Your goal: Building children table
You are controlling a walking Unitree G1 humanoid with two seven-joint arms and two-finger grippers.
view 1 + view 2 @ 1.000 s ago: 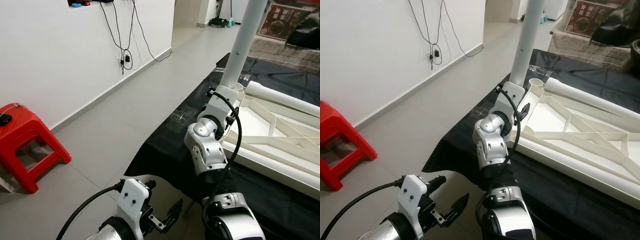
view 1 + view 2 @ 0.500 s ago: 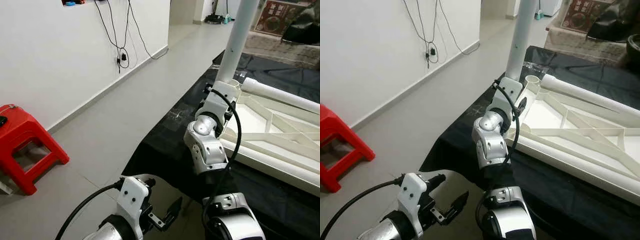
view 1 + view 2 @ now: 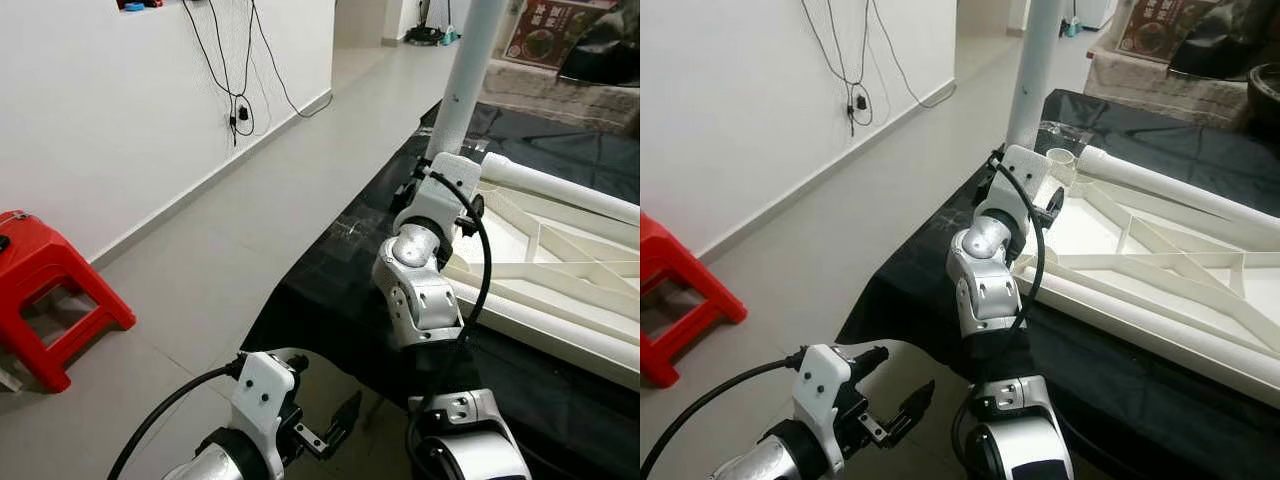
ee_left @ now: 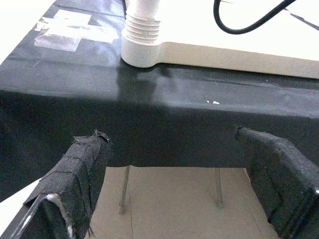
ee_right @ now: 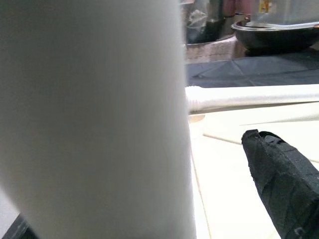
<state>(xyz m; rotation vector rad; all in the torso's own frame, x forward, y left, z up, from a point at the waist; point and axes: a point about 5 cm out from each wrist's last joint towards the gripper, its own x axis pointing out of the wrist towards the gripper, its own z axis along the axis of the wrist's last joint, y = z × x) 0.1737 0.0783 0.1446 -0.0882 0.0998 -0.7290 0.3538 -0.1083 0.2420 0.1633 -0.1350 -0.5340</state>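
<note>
While one white leg stood upright in the upturned tabletop, between the open right gripper fingers, another leg lay unfitted; the left gripper was spread, empty.

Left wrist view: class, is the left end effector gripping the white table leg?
No. The left end effector hangs open below the black-covered table edge, while the white table leg stands untouched above it.

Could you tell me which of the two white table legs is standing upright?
The leg at the right gripper, rising from the tabletop's corner; the other leg lies flat along the upturned tabletop.
</note>
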